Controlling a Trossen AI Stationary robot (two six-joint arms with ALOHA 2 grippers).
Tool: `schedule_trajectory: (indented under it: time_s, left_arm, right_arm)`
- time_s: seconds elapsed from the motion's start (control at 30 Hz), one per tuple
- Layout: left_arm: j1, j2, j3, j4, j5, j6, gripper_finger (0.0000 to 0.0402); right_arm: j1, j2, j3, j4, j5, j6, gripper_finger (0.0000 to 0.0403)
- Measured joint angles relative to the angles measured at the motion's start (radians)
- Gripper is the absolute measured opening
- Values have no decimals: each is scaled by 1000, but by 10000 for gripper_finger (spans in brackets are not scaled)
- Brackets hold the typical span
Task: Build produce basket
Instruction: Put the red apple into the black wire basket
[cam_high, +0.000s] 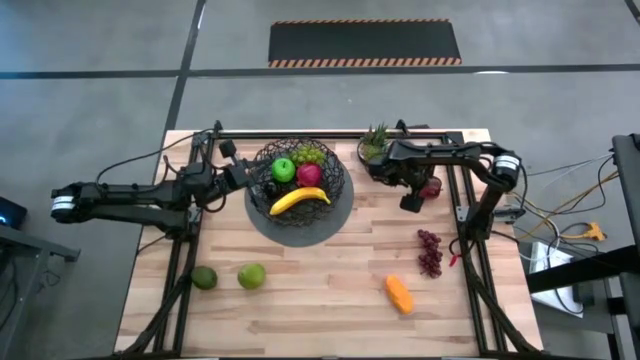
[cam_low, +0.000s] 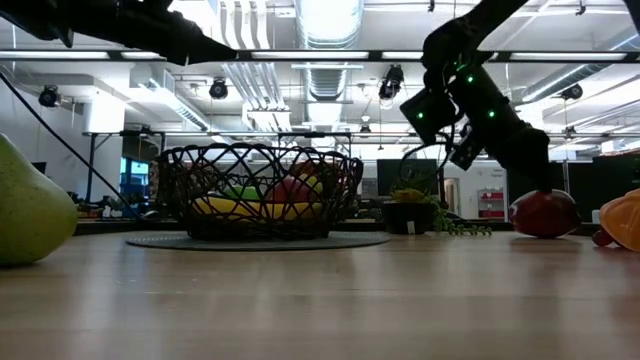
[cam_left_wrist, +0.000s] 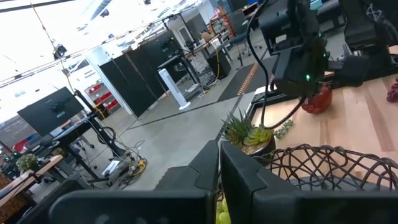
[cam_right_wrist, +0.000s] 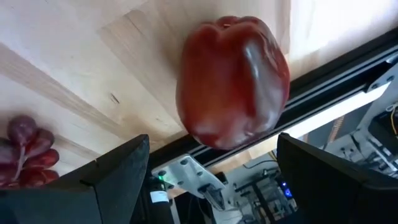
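The black wire basket (cam_high: 297, 215) stands mid-table on its grey round base and holds a banana (cam_high: 300, 200), a green apple (cam_high: 284, 169), a red apple (cam_high: 309, 175) and green grapes (cam_high: 310, 154). My left gripper (cam_high: 243, 172) hovers shut at the basket's left rim; in its wrist view the left gripper (cam_left_wrist: 219, 155) looks over the basket's rim (cam_left_wrist: 323, 163). My right gripper (cam_high: 413, 197) is open beside a dark red apple (cam_high: 431, 187) that rests on the table. In the right wrist view the right gripper (cam_right_wrist: 212, 142) has one finger on either side of the dark red apple (cam_right_wrist: 233, 81), without touching it.
A small potted plant (cam_high: 374, 146) stands at the far edge, close behind my right gripper. Purple grapes (cam_high: 430, 252) and an orange piece (cam_high: 399, 294) lie on the right half of the table. A lime (cam_high: 204, 278) and a green pear (cam_high: 251, 275) lie near-left. Frame rails run along both table sides.
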Motion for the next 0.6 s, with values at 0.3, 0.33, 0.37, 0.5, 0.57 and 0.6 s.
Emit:
schedule_trajectory:
  time_s: [0.3,0.33,0.37,0.5,0.57,0.6]
  left_arm:
    - [0,0,-1,-1,0,0,0]
    - [0,0,-1,-1,0,0,0]
    - [0,0,-1,-1,0,0,0]
    - [0,0,-1,-2,0,0,0]
    - [0,0,-1,-2,0,0,0]
    - [0,0,-1,-2,0,0,0]
  right_arm:
    - [-35,72,-1,31,15,27,339]
    - [-40,78,-1,31,26,30,339]
    - [-47,85,-1,31,28,31,340]
    - [-64,116,-1,69,28,24,341]
    - [-75,133,-1,95,27,23,341]
    - [-79,143,-1,107,28,23,341]
